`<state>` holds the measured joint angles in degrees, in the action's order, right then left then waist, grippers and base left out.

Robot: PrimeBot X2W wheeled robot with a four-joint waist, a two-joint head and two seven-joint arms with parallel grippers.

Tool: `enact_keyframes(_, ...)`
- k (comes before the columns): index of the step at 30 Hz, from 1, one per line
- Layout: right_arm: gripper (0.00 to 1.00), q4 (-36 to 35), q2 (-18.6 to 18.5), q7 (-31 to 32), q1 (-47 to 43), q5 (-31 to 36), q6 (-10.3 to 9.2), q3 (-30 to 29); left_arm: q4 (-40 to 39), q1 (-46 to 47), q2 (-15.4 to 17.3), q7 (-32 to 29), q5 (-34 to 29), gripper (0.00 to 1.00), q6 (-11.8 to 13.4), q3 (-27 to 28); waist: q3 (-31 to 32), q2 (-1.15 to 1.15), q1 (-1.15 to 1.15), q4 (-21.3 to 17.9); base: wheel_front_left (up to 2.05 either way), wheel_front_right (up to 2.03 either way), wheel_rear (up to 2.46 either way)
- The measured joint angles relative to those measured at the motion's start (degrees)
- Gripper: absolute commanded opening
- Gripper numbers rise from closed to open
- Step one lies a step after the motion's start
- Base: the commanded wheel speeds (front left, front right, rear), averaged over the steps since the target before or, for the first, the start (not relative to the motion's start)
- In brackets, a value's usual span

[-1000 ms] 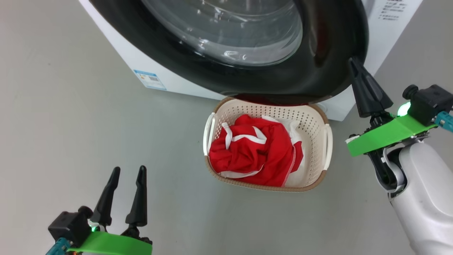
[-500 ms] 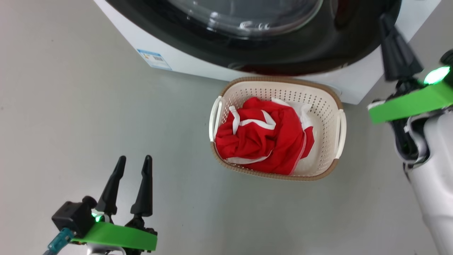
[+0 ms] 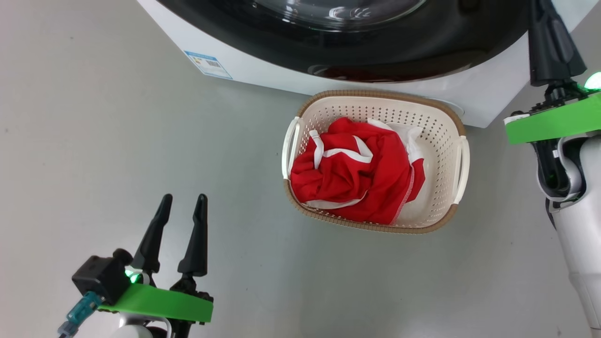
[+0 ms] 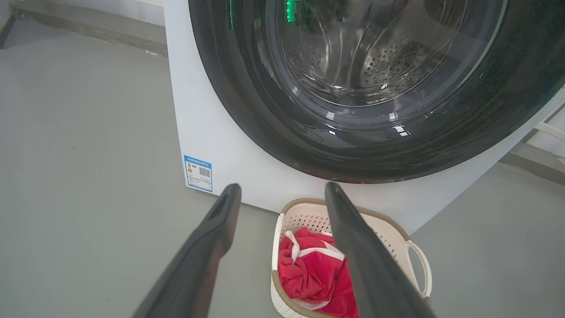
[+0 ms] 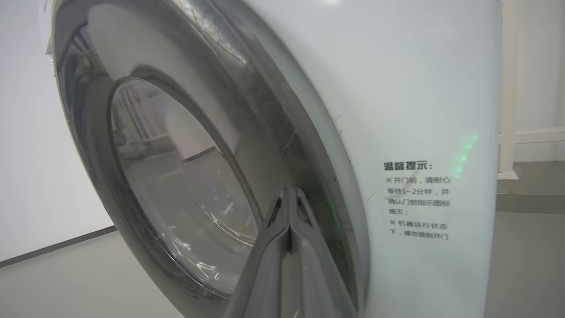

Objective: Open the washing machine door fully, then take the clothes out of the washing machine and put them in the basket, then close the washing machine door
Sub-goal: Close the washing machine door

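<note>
Clothes fill basket overhead; right wrist view shows clenched right gripper against door.

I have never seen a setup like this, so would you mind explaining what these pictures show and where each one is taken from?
This is a wheeled robot with two arms, each ending in a two-fingered pincer. One picture looks down from its head; the other two come from cameras on its wrists, looking along the fingers. On the grey floor stands a white washing machine with a round black-framed glass door. In front of it sits a cream basket holding red clothes. The left pincer hangs open and holds nothing. The right pincer is shut, its tip at the door's rim; whether it touches the rim I cannot tell.
</note>
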<state>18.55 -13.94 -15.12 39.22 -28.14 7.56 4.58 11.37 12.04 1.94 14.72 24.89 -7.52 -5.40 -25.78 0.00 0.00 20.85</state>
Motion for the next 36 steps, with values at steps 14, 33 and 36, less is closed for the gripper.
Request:
enact_keyframes(14, 1.0, -0.12, 0.37, 0.07, -8.78, -0.08, -0.02, 5.99, 1.1, -0.51, -0.08, 0.0, -1.15, 1.0, 0.0, 1.78, 4.86, 0.0, 0.0, -2.74, 0.0, 0.0, 0.0)
enact_keyframes(33, 1.0, -1.08, 2.35, 0.08, -21.09, -0.09, -0.02, 5.33, 1.67, -3.84, -0.04, 0.0, -4.95, 1.0, 0.0, 3.11, 11.39, 0.0, 0.0, -8.58, 0.0, 0.0, 0.0)
enact_keyframes(36, 1.0, -1.45, 2.91, 0.08, -23.21, -0.09, -0.02, 5.17, 1.56, -4.21, -0.03, 0.0, -5.84, 1.0, 0.0, 3.18, 12.4, 0.0, 0.0, -9.6, 0.0, 0.0, 0.0)
